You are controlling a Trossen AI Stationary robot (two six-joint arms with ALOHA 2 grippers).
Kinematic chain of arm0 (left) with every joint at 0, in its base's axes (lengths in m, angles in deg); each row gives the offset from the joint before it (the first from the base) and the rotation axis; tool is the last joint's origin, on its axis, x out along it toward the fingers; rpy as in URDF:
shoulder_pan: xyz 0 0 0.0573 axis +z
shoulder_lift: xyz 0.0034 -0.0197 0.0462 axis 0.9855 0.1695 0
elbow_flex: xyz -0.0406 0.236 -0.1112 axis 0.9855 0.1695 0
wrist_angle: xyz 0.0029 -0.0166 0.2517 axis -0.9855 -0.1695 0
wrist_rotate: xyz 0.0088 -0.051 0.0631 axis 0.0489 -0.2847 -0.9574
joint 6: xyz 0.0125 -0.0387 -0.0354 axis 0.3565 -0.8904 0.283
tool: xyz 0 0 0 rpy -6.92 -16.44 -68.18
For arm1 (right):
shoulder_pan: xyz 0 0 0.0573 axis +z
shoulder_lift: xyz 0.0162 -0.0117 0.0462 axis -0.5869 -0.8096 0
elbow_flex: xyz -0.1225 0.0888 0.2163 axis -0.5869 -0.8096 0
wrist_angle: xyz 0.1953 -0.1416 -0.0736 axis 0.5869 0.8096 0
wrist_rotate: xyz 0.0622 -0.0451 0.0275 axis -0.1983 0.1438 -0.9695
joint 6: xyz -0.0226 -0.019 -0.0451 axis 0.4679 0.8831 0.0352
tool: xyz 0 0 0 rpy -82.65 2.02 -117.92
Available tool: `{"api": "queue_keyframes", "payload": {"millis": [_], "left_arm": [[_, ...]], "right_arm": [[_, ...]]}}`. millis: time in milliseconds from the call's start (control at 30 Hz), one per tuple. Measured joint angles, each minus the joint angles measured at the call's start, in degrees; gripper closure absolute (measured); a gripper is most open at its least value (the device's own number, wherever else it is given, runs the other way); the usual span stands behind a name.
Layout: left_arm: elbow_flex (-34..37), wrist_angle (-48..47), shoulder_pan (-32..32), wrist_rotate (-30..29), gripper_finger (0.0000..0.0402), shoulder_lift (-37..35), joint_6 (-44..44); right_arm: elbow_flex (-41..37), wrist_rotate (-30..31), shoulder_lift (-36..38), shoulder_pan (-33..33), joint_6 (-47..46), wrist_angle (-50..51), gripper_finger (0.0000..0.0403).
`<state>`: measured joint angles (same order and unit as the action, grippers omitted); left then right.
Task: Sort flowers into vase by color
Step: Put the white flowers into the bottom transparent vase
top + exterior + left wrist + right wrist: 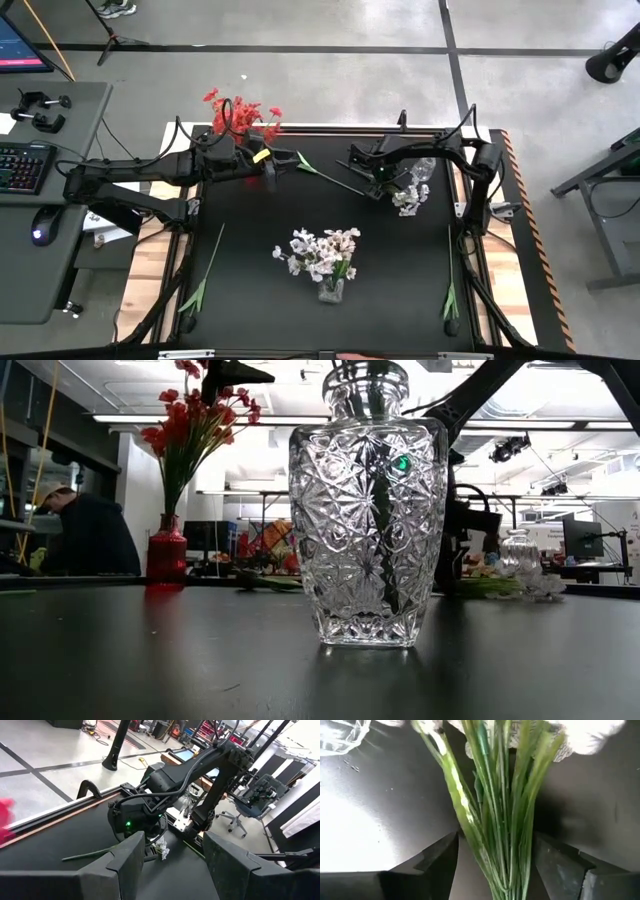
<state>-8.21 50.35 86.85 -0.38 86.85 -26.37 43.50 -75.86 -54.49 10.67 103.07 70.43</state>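
My right gripper (495,865) is open. Its fingers stand on either side of the green stems of a white-blossomed bunch (500,805) that lies on the table beside a small glass vase (423,170). In the high view this gripper (385,184) is left of the white blossoms (409,198). My left gripper (175,860) is open and holds nothing. It hovers near the far edge (270,172), next to the red vase of red flowers (240,113). A single green stem (330,178) lies on the table between the two grippers. A crystal vase (365,510) at the table's middle holds white flowers (322,250).
Two more loose stems lie on the black table, one near the left edge (205,268) and one near the right edge (450,288). A person (88,532) sits beyond the table's far side. A desk with keyboard (22,165) stands to the left.
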Motion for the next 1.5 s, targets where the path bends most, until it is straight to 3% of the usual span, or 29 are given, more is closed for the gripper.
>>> {"api": "queue_keyframes", "payload": {"millis": [200,400,567,700,833,1200,1500], "left_arm": [[0.0,0.0,0.0,0.0,0.0213,0.0,0.0],[0.0,0.0,0.0,0.0,0.0213,0.0,0.0],[0.0,0.0,0.0,0.0,0.0213,0.0,-0.1],[0.0,0.0,0.0,0.0,0.0213,0.0,-0.1],[0.0,0.0,0.0,-0.1,0.0213,0.0,0.0],[0.0,0.0,0.0,0.0,0.0213,0.0,3.4],[0.0,0.0,0.0,0.7,0.0213,0.0,3.5]], "right_arm": [[-0.1,-1.7,0.3,1.3,0.0,-1.0,0.016],[-0.2,4.7,0.4,1.7,-3.7,-0.6,0.016],[0.6,5.0,0.4,1.5,-9.6,-0.1,0.016],[0.7,-0.8,0.4,1.2,-26.3,0.7,0.016],[0.7,-1.9,0.4,1.5,-37.7,0.3,0.016],[0.9,-0.6,0.4,1.3,-22.6,-4.9,0.016],[0.9,-0.4,0.4,1.3,-21.4,-7.4,0.016]]}}
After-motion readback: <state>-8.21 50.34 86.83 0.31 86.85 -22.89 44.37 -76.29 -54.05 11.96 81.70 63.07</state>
